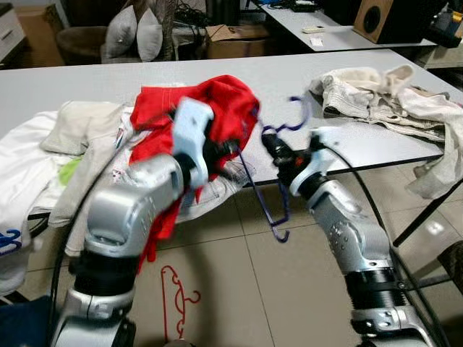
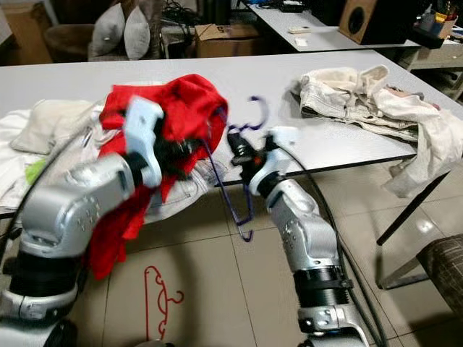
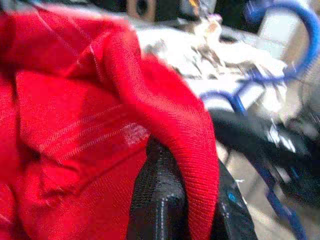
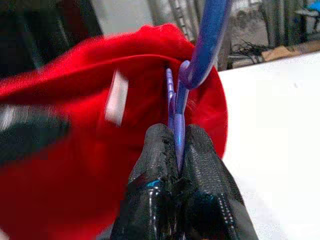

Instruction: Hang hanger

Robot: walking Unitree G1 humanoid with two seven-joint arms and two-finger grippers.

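A red garment (image 1: 217,105) is lifted over the table's front edge, draped over my left gripper (image 1: 221,153), whose fingers (image 3: 160,200) are shut on its cloth. A blue hanger (image 1: 278,181) hangs between my arms, its hook (image 1: 296,116) up and its frame dropping below the table edge. My right gripper (image 4: 177,155) is shut on the hanger's neck just under the hook (image 4: 207,45), close to the red garment (image 4: 95,150). One end of the hanger reaches into the garment's opening.
The grey table (image 1: 289,72) carries a beige garment (image 1: 383,97) at the right and a white and beige clothes pile (image 1: 65,144) at the left. A red hanger (image 1: 173,300) lies on the tiled floor. Behind stand a box (image 1: 235,40) and cushions (image 1: 134,32).
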